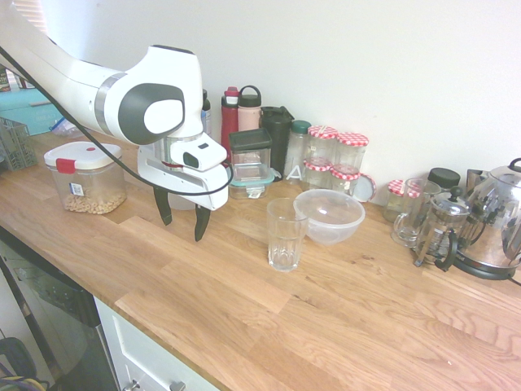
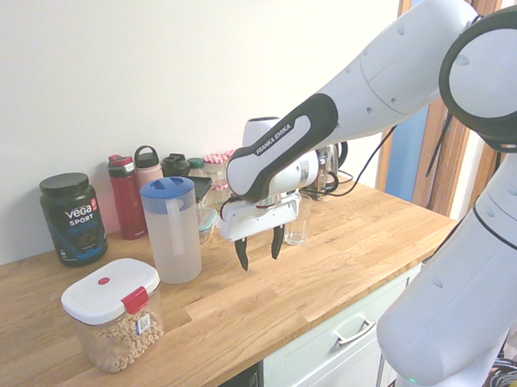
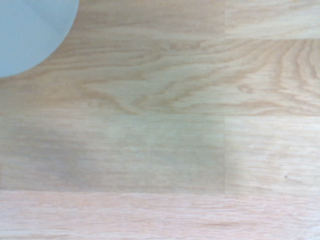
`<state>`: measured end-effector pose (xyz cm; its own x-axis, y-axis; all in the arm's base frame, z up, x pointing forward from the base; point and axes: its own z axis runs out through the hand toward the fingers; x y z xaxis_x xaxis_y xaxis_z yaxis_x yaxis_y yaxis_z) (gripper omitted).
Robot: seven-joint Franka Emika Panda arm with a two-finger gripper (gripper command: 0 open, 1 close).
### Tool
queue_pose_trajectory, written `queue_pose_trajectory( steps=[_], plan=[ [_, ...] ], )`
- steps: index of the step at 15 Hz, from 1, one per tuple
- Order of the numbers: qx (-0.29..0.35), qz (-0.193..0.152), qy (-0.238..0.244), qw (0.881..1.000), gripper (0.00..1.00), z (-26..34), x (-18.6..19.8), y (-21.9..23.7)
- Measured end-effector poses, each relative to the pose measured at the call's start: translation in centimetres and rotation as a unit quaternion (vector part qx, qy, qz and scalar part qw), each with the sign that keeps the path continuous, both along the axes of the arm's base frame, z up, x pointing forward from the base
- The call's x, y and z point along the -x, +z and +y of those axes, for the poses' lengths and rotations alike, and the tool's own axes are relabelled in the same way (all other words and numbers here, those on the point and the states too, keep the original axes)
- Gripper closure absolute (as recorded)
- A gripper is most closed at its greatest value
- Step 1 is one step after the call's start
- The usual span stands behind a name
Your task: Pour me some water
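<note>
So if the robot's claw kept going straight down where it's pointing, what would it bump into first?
The bare wooden countertop. The gripper points straight down with its fingers open, and the wrist view shows only wood below, with the pitcher just off to one side.

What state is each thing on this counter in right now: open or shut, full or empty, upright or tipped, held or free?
Gripper: open, holding nothing, above bare wood.
Water pitcher: upright, blue lid on, not held.
Drinking glass: upright, looks empty.
Clear bowl: right way up, looks empty.
Cereal container: lid on, partly filled.
Red bottle: upright, capped.
French press: upright, lid on.
</note>
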<state>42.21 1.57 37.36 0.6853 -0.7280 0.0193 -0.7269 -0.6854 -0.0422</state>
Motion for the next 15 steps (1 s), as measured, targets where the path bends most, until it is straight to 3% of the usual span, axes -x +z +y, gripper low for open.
queue_pose_trajectory(
  steps=[4, 6, 11, 15],
  plan=[
    [0.003, -0.002, -0.016, 1.000, 0.00, -0.1, 0.2, 0.5],
    [0.004, -0.006, -0.032, 0.999, 0.00, 0.3, 1.5, 3.3],
    [0.031, -0.075, -0.060, 0.995, 0.00, 6.3, 7.6, 12.8],
    [0.039, -0.124, -0.065, 0.989, 0.00, 12.3, 9.1, 15.5]
  ],
)
